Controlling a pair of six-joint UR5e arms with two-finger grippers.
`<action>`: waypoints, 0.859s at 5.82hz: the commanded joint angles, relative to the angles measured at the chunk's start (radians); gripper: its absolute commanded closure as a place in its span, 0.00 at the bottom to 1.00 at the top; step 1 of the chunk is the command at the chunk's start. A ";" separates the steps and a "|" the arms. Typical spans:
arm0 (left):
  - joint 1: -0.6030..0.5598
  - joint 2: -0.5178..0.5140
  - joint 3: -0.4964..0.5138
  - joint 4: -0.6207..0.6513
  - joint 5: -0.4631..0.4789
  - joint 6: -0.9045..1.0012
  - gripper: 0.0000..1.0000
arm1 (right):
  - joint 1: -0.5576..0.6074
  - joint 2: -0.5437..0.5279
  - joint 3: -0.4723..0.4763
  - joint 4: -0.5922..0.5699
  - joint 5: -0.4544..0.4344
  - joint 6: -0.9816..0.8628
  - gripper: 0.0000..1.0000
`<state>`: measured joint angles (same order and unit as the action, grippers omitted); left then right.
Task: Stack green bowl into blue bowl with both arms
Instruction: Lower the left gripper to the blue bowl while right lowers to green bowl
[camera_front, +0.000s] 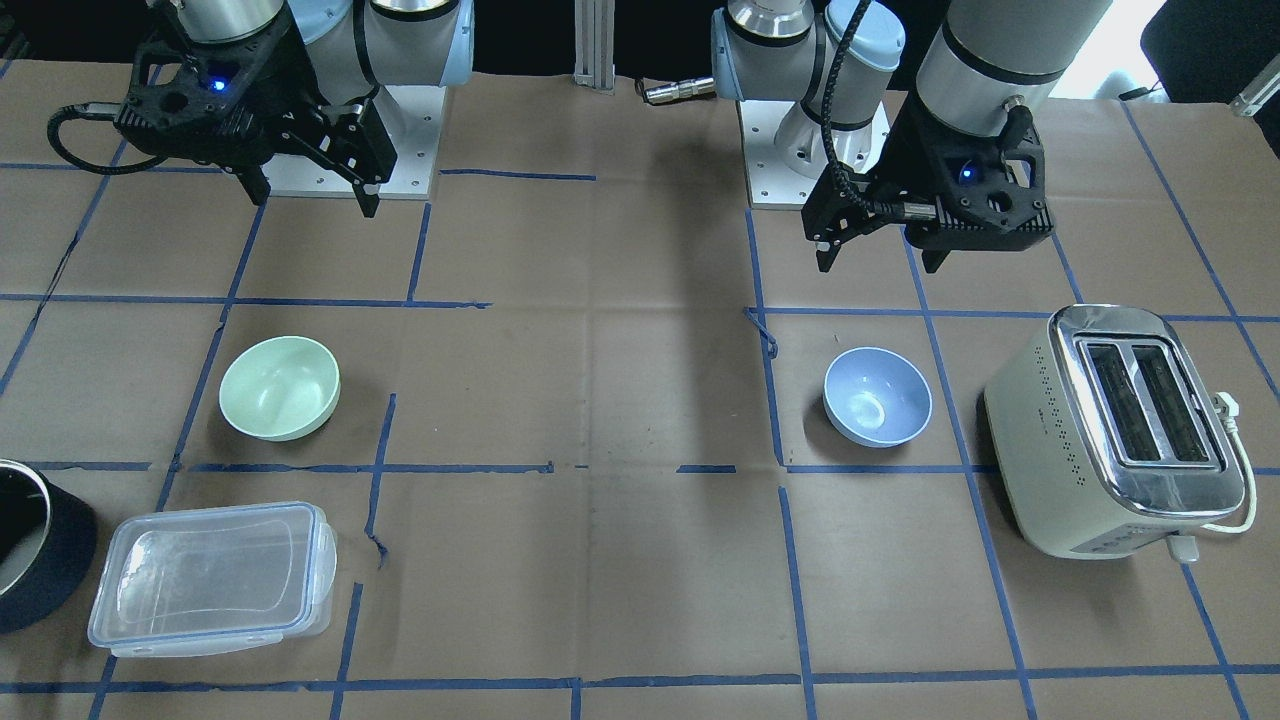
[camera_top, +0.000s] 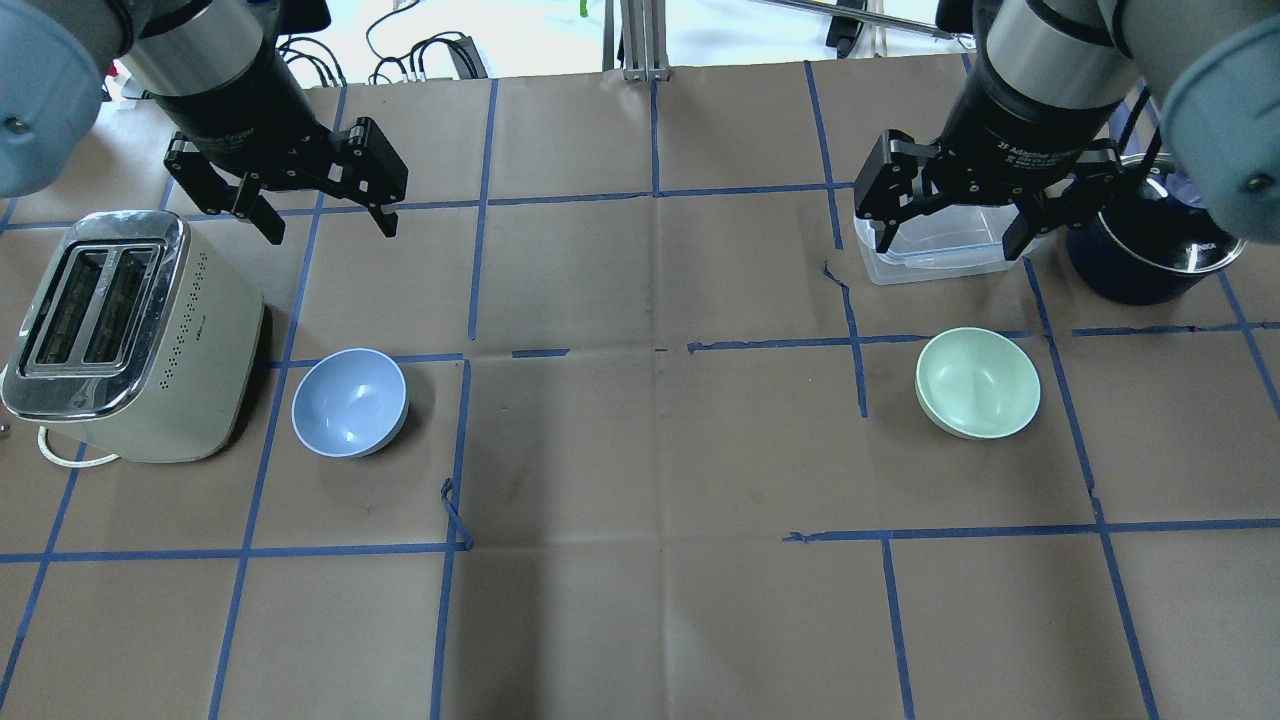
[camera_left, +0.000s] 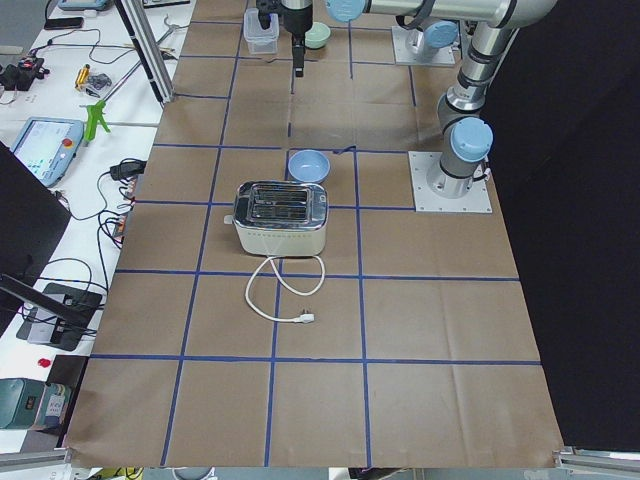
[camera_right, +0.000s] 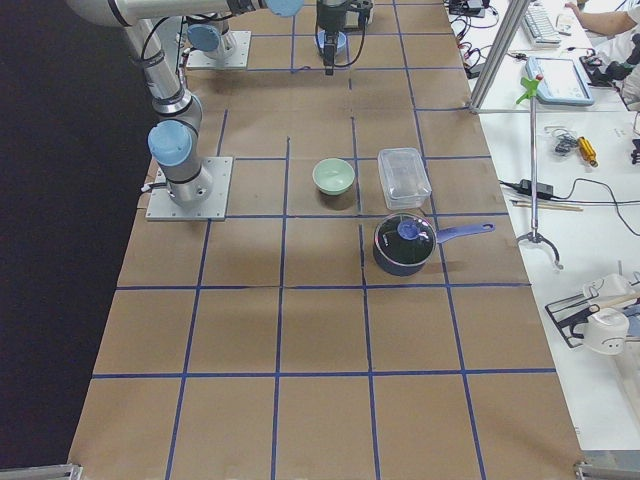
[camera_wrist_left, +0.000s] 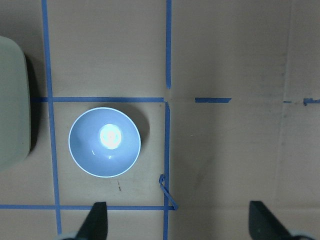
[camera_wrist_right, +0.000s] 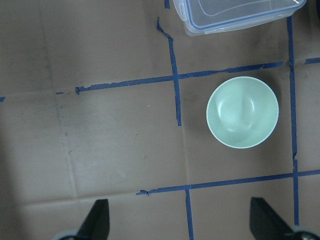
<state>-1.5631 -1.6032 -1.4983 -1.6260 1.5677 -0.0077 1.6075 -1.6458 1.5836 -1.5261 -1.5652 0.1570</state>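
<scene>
The pale mint-green bowl (camera_front: 279, 388) (camera_top: 978, 383) (camera_wrist_right: 242, 112) sits upright on the brown table on my right side. The light blue bowl (camera_front: 877, 396) (camera_top: 349, 402) (camera_wrist_left: 104, 142) sits upright on my left side, next to a toaster. My left gripper (camera_front: 878, 262) (camera_top: 330, 230) (camera_wrist_left: 178, 225) is open and empty, high above the table and just behind the blue bowl. My right gripper (camera_front: 313, 200) (camera_top: 948, 245) (camera_wrist_right: 179, 225) is open and empty, high above the table and behind the green bowl. The bowls are far apart.
A cream and chrome toaster (camera_front: 1115, 430) (camera_top: 125, 335) with a loose cord stands close beside the blue bowl. A clear lidded plastic container (camera_front: 213, 578) (camera_top: 930, 262) and a dark blue pot (camera_front: 30, 540) (camera_top: 1150, 250) lie beyond the green bowl. Blue tape lines cross the table.
</scene>
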 joint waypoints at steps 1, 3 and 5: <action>0.000 0.003 -0.003 0.000 0.000 0.000 0.02 | -0.003 0.047 -0.002 -0.002 0.011 0.006 0.00; 0.005 0.015 -0.020 0.005 0.012 0.006 0.02 | -0.001 0.047 0.000 0.001 0.008 0.012 0.00; 0.040 0.014 -0.040 0.003 0.003 0.006 0.02 | -0.001 0.047 0.010 0.003 0.001 0.013 0.00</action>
<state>-1.5412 -1.5801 -1.5250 -1.6220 1.5759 0.0019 1.6060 -1.5989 1.5872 -1.5243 -1.5607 0.1691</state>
